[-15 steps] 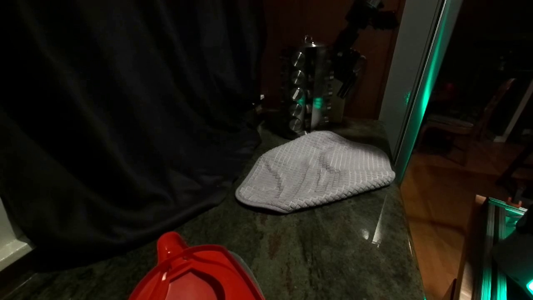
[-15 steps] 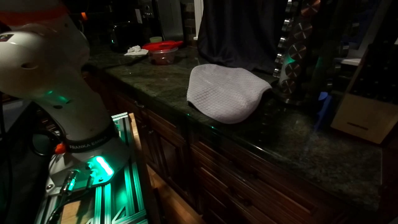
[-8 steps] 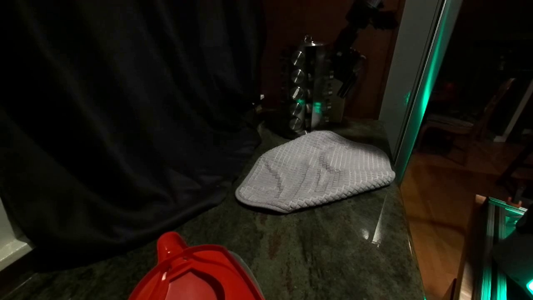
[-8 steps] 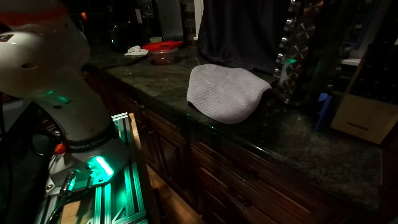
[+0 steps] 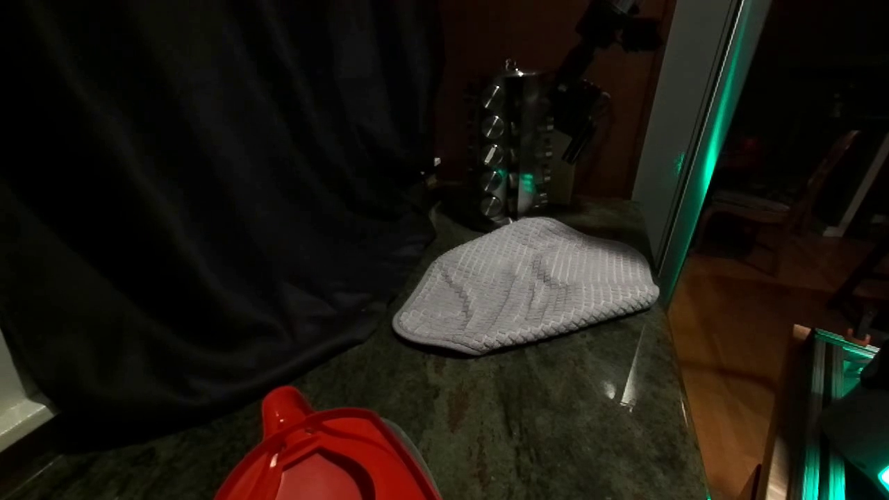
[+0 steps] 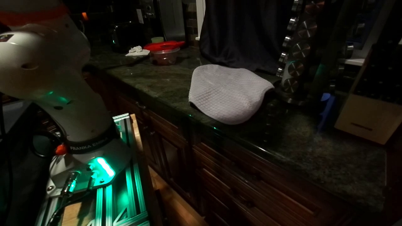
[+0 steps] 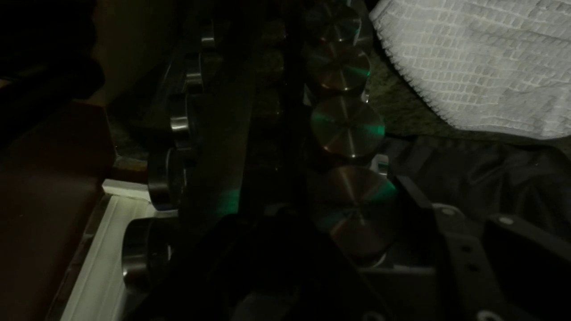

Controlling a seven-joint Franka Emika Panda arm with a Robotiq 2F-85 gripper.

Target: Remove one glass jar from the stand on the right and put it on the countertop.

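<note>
The stand [image 5: 526,139] is a dark, shiny tower on the far part of the countertop [image 5: 528,417], and its columns of round metal lids also show at the right in an exterior view, where the stand [image 6: 295,67] is cut off at the top. Close up in the wrist view, my gripper [image 7: 342,196] has its fingers on both sides of the lid of one upper glass jar [image 7: 357,209]. The right finger [image 7: 417,196] lies against the lid's edge; the left is nearly lost in darkness. The jar is still in the stand, its glass body hidden behind the lid.
A pale quilted cloth [image 5: 528,285] lies in front of the stand. A red-lidded container [image 6: 165,51] stands farther along the counter. Beside the stand are a knife block [image 6: 367,116] and a blue object [image 6: 326,108]. A dark curtain [image 5: 208,208] hangs along one side.
The stand has rocked slightly; its lids sit a little farther left in an exterior view. The gripper has barely moved and keeps the same width.
</note>
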